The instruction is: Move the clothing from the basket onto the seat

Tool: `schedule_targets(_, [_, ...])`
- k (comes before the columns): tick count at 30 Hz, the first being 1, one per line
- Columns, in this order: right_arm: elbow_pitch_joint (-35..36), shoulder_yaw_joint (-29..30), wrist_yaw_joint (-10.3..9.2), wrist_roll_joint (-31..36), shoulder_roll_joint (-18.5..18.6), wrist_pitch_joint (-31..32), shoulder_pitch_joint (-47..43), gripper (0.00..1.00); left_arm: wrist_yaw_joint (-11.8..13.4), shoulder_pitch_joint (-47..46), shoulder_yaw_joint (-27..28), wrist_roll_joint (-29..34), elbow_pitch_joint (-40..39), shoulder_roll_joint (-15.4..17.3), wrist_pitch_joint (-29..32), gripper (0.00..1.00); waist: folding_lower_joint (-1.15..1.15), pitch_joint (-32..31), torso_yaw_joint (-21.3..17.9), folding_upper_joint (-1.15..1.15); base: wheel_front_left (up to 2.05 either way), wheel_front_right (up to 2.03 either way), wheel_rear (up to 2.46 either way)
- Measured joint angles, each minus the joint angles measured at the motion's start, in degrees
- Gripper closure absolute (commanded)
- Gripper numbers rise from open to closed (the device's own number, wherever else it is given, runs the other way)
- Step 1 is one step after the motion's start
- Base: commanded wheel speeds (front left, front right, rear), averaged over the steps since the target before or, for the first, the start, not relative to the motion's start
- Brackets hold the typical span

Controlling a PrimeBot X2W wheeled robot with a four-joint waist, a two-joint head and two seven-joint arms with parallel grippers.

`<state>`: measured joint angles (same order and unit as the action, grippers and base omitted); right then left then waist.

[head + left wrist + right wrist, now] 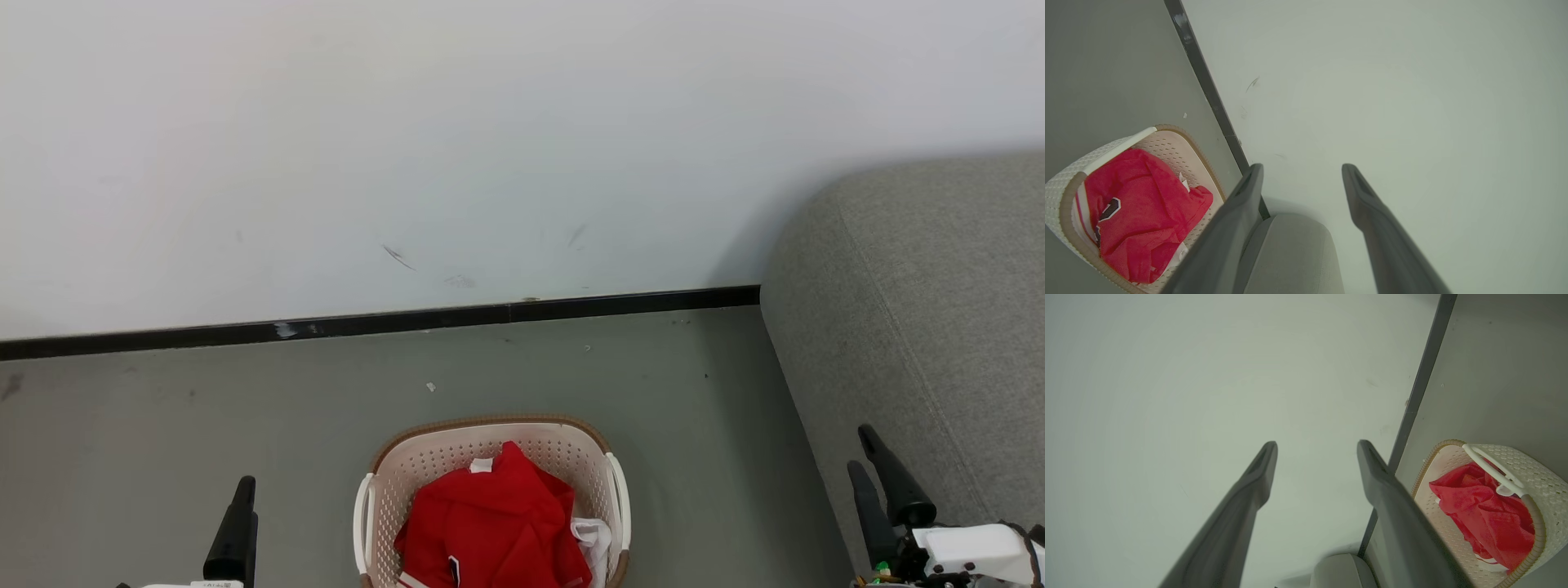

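Observation:
The basket (pixel 490 422), cream with a brown rim and white handles, stands on the grey floor at the bottom centre of the head view. Red clothing (pixel 490 527) lies heaped inside it, with a bit of white fabric (pixel 593 537) at its right. The grey seat (pixel 922 327) rises at the right. My left gripper (pixel 243 490) hangs left of the basket and my right gripper (pixel 861 451) hangs in front of the seat. The left wrist view has my left gripper (pixel 1302 168) open and empty, with the basket (pixel 1063 212) and clothing (pixel 1139 212) at lower left. My right gripper (pixel 1318 444) is open too, the clothing (pixel 1486 514) at lower right.
A white wall (pixel 457 147) with a black skirting strip (pixel 392 321) runs behind the basket. Bare grey floor (pixel 163 425) lies to the left of the basket and between it and the seat. A rounded corner of the seat (pixel 1290 253) sits between my left fingers.

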<state>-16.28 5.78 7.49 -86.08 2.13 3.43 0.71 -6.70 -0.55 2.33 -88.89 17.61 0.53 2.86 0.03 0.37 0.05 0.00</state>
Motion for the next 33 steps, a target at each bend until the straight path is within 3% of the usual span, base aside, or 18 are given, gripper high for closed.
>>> schedule_targets(7, [0.4,-1.4,0.00,6.3,1.6,-1.2,0.0,0.00,0.0,0.0,-1.1,3.7,-0.2,1.1,-1.4,0.00,0.16,-0.1,0.0,0.00,0.00,0.00,0.00])
schedule_targets(14, [1.5,-1.5,0.01,15.8,4.0,-2.5,0.1,0.00,0.0,-0.1,-1.3,10.5,-0.2,1.8,-2.7,0.00,0.51,-0.5,-0.1,0.00,0.00,0.00,0.00])
schedule_targets(23, [2.0,-2.1,0.01,27.8,3.6,-4.3,0.1,0.00,0.8,-0.1,-2.0,20.2,-0.7,2.9,-4.4,0.00,0.88,-0.9,-0.2,0.00,0.00,0.00,0.00])
schedule_targets(27, [2.1,-2.2,0.01,34.1,3.2,-5.2,0.1,0.00,1.5,-0.1,-2.9,25.9,-1.4,3.1,-5.5,0.00,0.97,-1.2,-0.3,0.00,0.00,0.00,0.00])
schedule_targets(33, [2.3,-2.2,0.01,41.3,2.6,-6.5,-0.2,0.00,2.3,-0.1,-3.6,31.7,-2.0,2.9,-6.6,0.00,0.93,-1.3,-0.3,0.00,0.00,0.00,0.00])
